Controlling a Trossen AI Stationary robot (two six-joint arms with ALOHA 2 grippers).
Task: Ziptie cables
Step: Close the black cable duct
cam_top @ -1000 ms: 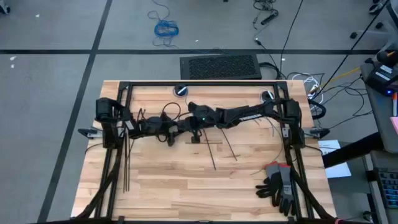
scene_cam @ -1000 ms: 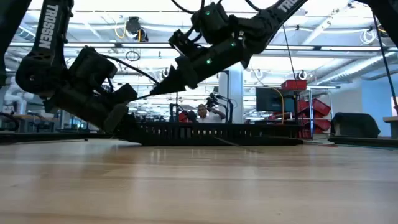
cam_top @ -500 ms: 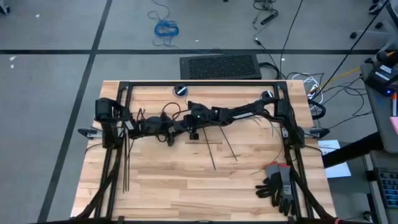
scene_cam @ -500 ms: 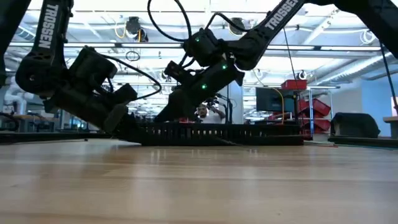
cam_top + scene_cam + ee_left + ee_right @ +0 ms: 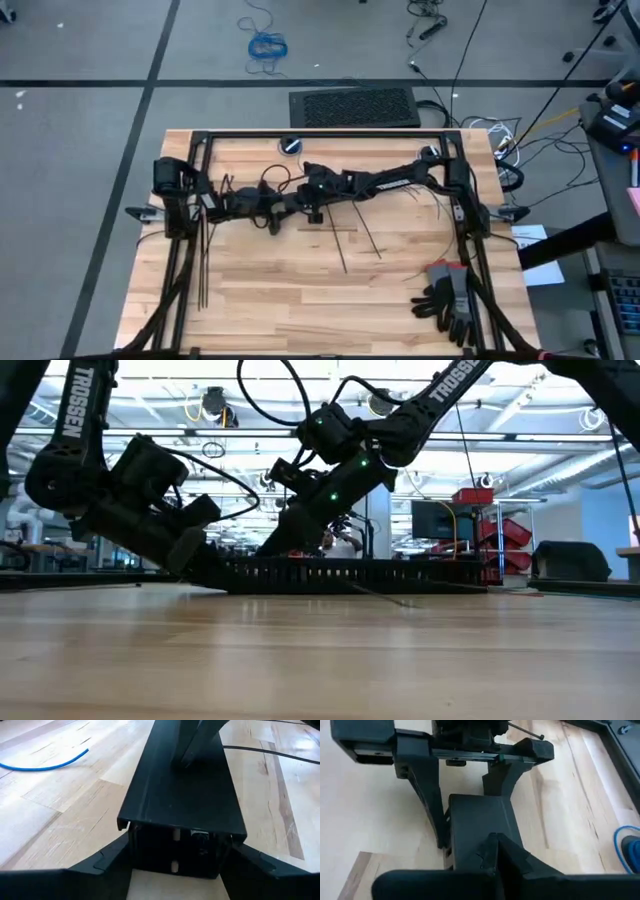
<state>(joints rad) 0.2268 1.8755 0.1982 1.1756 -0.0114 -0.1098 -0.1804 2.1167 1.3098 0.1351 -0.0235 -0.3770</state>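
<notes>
Two pincers meet on the slotted bar (image 5: 180,795), which lies toward the far edge of the surface (image 5: 300,310). Your left pincer (image 5: 177,851) clamps one end of the bar between its fingers, and your right pincer (image 5: 492,845), fingers closed together, rests its tip on the bar's top. The zipties (image 5: 203,265) lie loose by the left edge, untouched, with more near the middle. Keep the left hold firm and press straight down, so the bar doesn't twist.
</notes>
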